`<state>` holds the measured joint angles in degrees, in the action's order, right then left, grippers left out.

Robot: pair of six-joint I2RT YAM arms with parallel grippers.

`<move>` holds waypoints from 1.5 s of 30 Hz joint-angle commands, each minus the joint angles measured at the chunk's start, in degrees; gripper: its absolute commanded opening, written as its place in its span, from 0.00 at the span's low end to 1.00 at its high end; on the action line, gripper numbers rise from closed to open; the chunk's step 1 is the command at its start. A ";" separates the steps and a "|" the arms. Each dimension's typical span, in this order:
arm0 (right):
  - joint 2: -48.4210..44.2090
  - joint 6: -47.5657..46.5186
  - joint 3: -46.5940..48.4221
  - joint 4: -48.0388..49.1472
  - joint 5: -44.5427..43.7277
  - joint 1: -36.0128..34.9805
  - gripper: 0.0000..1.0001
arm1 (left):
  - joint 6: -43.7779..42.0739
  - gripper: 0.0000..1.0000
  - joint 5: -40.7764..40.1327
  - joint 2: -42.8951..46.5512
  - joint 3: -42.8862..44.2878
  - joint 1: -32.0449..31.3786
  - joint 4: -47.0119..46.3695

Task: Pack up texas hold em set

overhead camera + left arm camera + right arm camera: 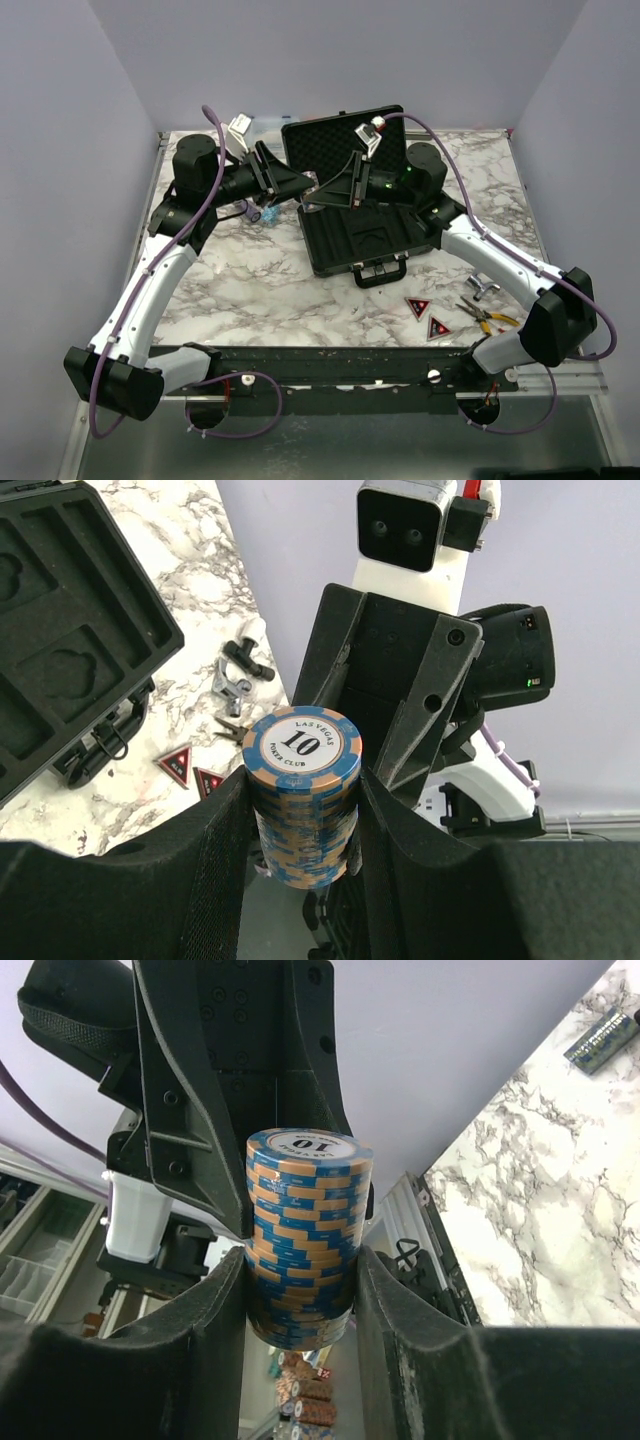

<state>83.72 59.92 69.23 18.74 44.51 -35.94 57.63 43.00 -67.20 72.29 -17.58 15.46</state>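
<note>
Chip stack point(303, 770) inside left hand point(303, 810)

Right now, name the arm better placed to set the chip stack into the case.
Probably the right. The right gripper and left gripper both pinch the chip stack, but the right arm lies across the open case; the left arm comes in from beside it.

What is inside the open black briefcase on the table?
The briefcase holds a black tray with shaped slots; those in view are empty. Its raised lid is foam-lined. The left arm and right arm cross above the hinge and cover the tray's rear part.
</note>
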 commanded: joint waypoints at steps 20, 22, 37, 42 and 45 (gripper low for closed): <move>-1.11 -11.20 4.35 -15.42 -3.75 -0.25 0.05 | -10.93 0.99 -7.77 10.62 -3.60 3.23 10.17; -0.93 -13.80 5.29 -19.34 -5.94 -0.27 0.02 | -12.37 0.99 -9.53 12.17 -4.21 4.89 12.21; 9.78 -30.64 15.24 -49.30 -28.31 -0.26 0.00 | -24.53 0.92 -17.35 16.60 -8.39 8.46 22.98; 13.66 -31.79 16.92 -52.50 -31.96 -0.19 0.01 | -29.05 0.91 -20.46 18.86 -13.19 8.40 24.17; 16.28 -31.87 17.93 -53.49 -32.90 -0.27 0.01 | -30.39 0.90 -21.80 19.92 -16.26 8.49 24.13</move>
<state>98.28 29.65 82.87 -33.21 14.90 -36.03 32.12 25.56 -49.10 59.70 -9.43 37.08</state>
